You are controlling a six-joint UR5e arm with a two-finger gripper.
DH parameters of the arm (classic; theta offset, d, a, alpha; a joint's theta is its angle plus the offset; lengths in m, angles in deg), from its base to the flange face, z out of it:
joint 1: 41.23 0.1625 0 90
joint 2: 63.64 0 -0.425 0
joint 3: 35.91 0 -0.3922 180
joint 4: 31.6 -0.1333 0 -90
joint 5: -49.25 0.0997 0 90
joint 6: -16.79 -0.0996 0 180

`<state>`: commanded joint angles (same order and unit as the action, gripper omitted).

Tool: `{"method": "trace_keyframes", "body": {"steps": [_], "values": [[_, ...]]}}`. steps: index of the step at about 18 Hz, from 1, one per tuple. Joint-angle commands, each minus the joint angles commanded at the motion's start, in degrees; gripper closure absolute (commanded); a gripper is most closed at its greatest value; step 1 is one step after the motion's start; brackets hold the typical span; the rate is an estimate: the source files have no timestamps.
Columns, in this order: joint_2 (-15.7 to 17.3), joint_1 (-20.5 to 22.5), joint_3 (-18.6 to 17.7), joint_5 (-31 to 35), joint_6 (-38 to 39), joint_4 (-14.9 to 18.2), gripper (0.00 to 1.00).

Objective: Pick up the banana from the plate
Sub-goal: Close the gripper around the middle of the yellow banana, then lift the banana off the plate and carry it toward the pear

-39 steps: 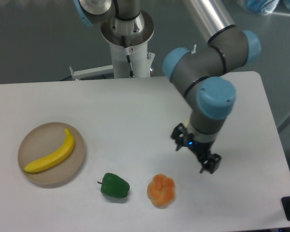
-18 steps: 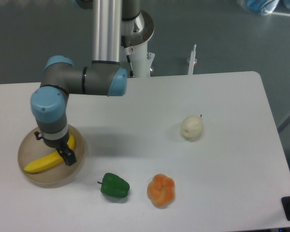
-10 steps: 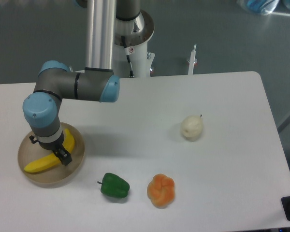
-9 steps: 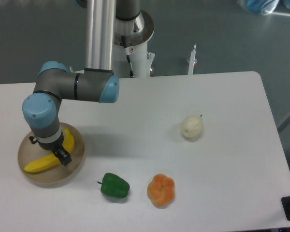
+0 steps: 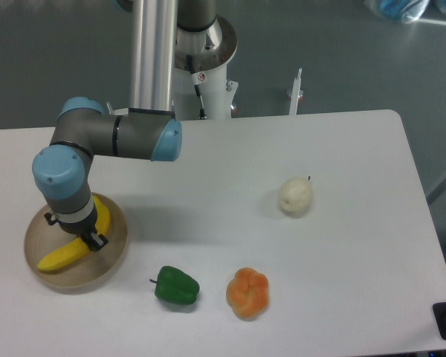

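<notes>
The yellow banana (image 5: 58, 257) lies slantwise on the round beige plate (image 5: 113, 262) at the left of the table. My gripper (image 5: 76, 232) points straight down over the banana's middle. Its two fingers (image 5: 97, 239) straddle the banana and are closed against it. The blue and grey wrist hides the banana's middle part; its lower left end and its upper right end show. The banana still rests on the plate.
A green pepper (image 5: 176, 285) and an orange lobed fruit (image 5: 247, 292) lie near the front edge. A whitish pear (image 5: 295, 195) lies at mid-right. The robot's base column (image 5: 201, 67) stands at the back centre, and the arm reaches left over the table.
The arm swung from the right of the table to the plate and came down over the banana. In the last half second the fingers drew in, and the plate and banana shifted slightly down-left.
</notes>
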<state>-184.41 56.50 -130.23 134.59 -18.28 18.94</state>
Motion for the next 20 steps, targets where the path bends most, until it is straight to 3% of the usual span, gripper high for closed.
{"method": "trace_keyframes", "body": {"steps": [4, 7, 9, 11, 12, 13, 15, 17, 20], "values": [[2.7, 2.1, 2.3, -0.8, -0.9, 0.7, 1.00], [5.2, 8.1, 4.8, -2.5, -2.1, 0.9, 1.00], [6.6, 12.5, 6.4, -2.6, -8.5, 1.2, 1.00], [6.9, 17.1, 8.3, -3.2, -14.0, 5.3, 1.00], [6.9, 19.1, 9.7, -3.3, -16.1, 8.6, 1.00], [6.9, 21.7, 11.8, -3.2, -20.0, 14.7, 1.00], [7.5, 25.5, 13.0, -3.1, -25.5, 20.1, 1.00], [9.6, 30.3, 12.8, -3.1, -32.3, 22.1, 1.00], [9.8, 35.1, 12.9, -2.9, -39.6, 23.2, 1.00]]}}
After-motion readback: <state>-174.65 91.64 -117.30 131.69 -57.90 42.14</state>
